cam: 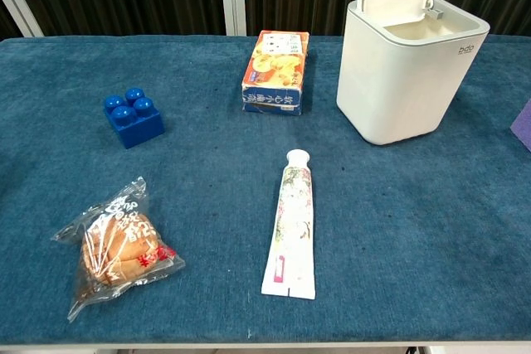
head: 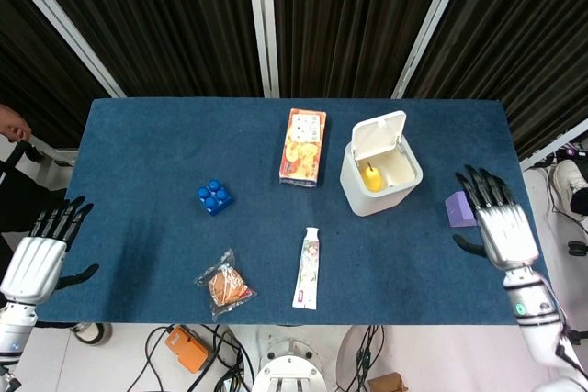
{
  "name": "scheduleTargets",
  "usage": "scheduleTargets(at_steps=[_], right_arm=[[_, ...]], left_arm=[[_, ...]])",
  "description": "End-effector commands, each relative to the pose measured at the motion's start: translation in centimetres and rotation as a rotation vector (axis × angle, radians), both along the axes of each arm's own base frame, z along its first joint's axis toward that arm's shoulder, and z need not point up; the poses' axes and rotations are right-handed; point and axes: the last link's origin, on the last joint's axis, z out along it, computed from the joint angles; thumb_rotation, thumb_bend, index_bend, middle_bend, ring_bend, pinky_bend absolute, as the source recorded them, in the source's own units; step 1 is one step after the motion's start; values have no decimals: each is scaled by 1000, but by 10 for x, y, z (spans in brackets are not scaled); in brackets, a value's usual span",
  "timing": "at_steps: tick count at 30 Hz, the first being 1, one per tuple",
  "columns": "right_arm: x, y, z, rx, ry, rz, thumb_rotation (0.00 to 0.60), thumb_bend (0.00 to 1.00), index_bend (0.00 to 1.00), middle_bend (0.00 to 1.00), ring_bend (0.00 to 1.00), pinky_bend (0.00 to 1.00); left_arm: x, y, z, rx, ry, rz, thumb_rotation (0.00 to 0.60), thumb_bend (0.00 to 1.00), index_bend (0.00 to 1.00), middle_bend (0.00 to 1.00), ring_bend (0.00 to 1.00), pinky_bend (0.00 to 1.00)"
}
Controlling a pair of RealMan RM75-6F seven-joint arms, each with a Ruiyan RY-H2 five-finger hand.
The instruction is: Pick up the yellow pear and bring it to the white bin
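Observation:
The yellow pear (head: 371, 175) lies inside the white bin (head: 360, 197), whose lid stands up at the back. In the chest view the white bin (cam: 398, 89) hides the pear behind its wall. My right hand (head: 496, 224) hangs at the table's right edge, well clear of the bin, fingers spread and holding nothing. My left hand (head: 41, 250) sits off the table's front left corner, fingers apart and empty. Neither hand shows in the chest view.
A snack box (head: 303, 146) lies left of the bin. A blue block (head: 213, 196), a wrapped pastry (head: 223, 285) and a toothpaste tube (head: 308, 268) lie on the blue table (head: 147, 153). A purple block (head: 458, 209) sits by my right hand.

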Motion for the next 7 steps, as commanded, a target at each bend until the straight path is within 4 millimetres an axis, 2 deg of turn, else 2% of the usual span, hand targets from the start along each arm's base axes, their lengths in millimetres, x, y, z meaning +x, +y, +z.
scheduleTargets(at_steps=[1, 7], right_arm=[[-33, 56, -14, -22, -47, -89, 600, 279, 0, 0, 0, 48], [-39, 57, -7, -53, -47, -82, 600, 278, 0, 0, 0, 30]], left_arm=[[0, 0, 0, 3, 1, 4, 600, 97, 0, 0, 0, 1], [1, -2, -2, 9, 6, -9, 600, 98, 0, 0, 0, 1]])
